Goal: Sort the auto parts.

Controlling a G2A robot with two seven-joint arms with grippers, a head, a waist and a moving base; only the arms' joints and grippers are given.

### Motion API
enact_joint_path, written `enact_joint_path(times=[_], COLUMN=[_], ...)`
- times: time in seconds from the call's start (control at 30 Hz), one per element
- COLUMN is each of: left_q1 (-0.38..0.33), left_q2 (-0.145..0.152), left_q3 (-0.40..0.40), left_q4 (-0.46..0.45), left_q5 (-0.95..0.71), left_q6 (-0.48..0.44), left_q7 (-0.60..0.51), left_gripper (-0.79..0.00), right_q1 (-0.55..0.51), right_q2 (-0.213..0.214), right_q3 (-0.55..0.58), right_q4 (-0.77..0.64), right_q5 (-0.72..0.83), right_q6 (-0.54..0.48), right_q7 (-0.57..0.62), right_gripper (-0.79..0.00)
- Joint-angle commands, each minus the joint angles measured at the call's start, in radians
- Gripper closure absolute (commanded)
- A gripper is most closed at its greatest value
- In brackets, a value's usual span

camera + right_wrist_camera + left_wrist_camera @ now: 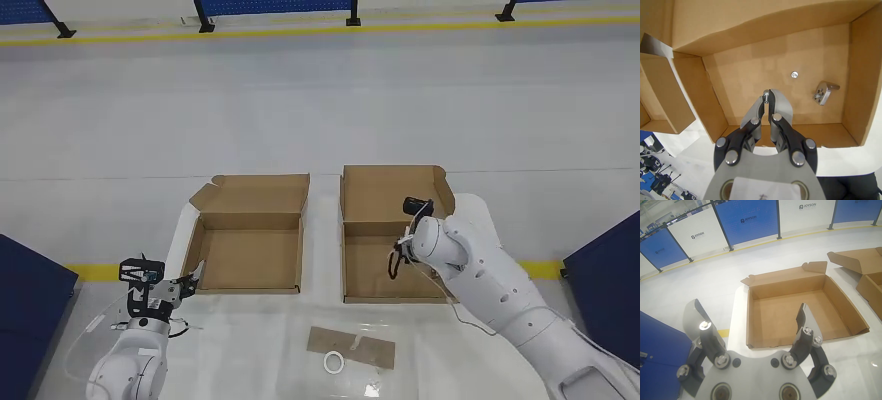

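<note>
Screw (766, 97), silvery, threaded, perhaps flanged, clamped in right end effector (766, 94); left end effector (749, 304) wide.

I get bright, even overhead light. The white bench (848, 361) glares, with one small hotspot near its edge. Soft shadows pool inside the open box (776, 313). Both wrist views bow straight lines toward their edges.

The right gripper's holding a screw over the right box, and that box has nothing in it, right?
Not quite. The right gripper does hold a screw over the right box, but the box isn't empty: the right wrist view shows a round fastener and a metal bracket lying on its floor.
</note>
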Motion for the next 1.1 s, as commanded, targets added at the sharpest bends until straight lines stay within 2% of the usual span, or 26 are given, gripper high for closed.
enact_joint_path(times=[0.0,0.27,0.33,0.7,1.07], left_q1=[0.0,0.0,0.0,0.0,0.0], left_q2=[0.0,0.0,0.0,0.0,0.0], left_q3=[0.0,0.0,0.0,0.0,0.0], left_q4=[0.0,0.0,0.0,0.0,0.0], left_q5=[0.0,0.0,0.0,0.0,0.0], left_q6=[0.0,0.0,0.0,0.0,0.0], left_q7=[0.0,0.0,0.0,0.0,0.0], left_gripper=[-0.785,-0.785,-0.785,-0.785,-0.785], right_q1=[0.016,0.016,0.001,0.039,0.09], right_q2=[-0.009,-0.009,-0.011,-0.078,-0.143], right_q3=[-0.018,-0.018,-0.022,-0.057,-0.061], right_q4=[0.013,0.013,0.026,0.168,0.35], right_q5=[-0.001,-0.001,-0.016,0.062,0.184], right_q6=[-0.02,-0.02,-0.019,0.027,-0.01], right_q7=[0.008,0.008,-0.039,-0.158,-0.24], right_gripper=[0.0,0.0,0.0,0.0,0.0])
